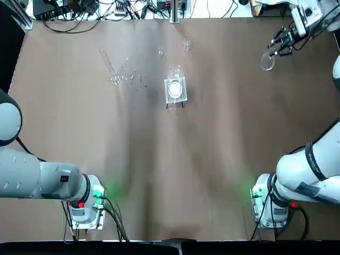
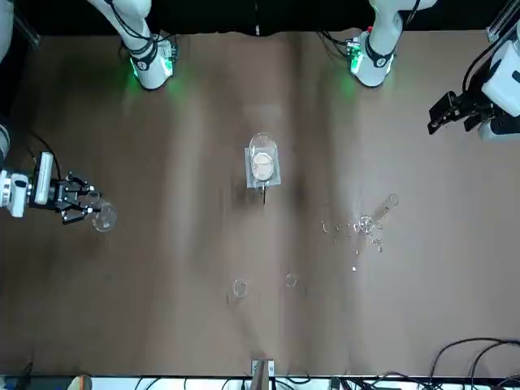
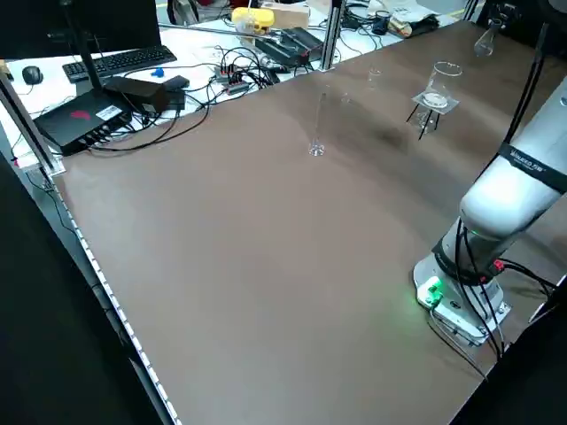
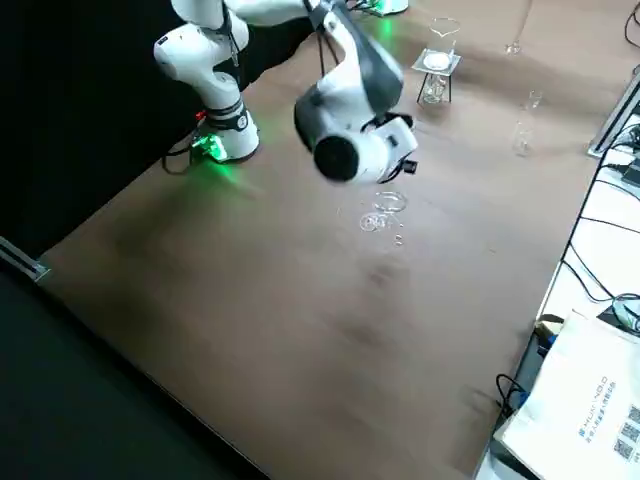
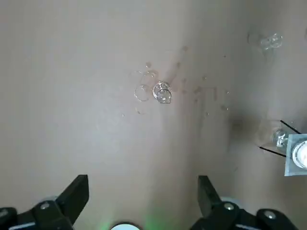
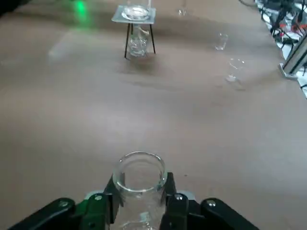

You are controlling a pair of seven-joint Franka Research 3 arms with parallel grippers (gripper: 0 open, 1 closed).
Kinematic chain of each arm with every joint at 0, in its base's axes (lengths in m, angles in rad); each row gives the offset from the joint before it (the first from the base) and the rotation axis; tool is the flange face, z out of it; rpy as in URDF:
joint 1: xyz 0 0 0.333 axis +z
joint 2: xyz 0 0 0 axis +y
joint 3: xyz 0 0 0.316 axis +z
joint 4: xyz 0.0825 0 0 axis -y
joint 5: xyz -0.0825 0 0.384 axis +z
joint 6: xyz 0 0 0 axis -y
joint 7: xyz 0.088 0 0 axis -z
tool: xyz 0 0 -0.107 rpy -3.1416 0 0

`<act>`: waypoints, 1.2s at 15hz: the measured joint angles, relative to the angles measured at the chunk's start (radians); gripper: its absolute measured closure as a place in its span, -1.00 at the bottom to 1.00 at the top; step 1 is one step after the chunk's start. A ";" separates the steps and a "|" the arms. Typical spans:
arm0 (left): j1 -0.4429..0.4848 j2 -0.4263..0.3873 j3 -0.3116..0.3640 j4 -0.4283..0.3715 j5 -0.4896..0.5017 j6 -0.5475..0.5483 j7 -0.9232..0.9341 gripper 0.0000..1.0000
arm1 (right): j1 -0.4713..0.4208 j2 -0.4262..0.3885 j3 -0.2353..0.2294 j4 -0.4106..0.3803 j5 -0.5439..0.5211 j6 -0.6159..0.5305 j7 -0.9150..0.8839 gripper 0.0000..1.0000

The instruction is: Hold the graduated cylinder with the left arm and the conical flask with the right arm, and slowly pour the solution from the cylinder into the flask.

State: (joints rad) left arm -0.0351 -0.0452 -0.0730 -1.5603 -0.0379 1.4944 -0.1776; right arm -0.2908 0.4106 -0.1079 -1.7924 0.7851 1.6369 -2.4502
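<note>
To the left of my right end effector (image 6: 140, 191), a short, wide clear glass beaker (image 3: 441, 78) stands on a pale square plate (image 3: 435, 104) with thin black legs, over a small clear glass vessel (image 6: 138, 43). Two small clear glass cups (image 6: 221, 41) (image 6: 235, 70) are also left of it on the brown counter (image 1: 223, 127); tiny clear bits (image 1: 139, 78) lie scattered farther left. Black cables (image 1: 79, 10) tangle beyond the counter's far edge.
</note>
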 joint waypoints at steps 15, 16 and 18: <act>-0.016 0.002 0.032 -0.002 0.000 -0.009 0.018 -1.00 | -0.125 0.200 0.001 -0.024 0.043 -0.149 -0.139 0.21; -0.021 0.002 0.041 -0.002 0.000 -0.009 0.019 -1.00 | -0.131 0.207 0.001 -0.024 0.046 -0.148 -0.142 0.21; -0.036 0.000 0.062 -0.001 0.000 -0.009 0.020 -1.00 | -0.142 0.216 0.001 -0.023 0.049 -0.147 -0.143 0.21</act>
State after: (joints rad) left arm -0.0707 -0.0450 -0.0114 -1.5615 -0.0379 1.4852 -0.1573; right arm -0.4333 0.6271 -0.1070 -1.8157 0.8341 1.4896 -2.5927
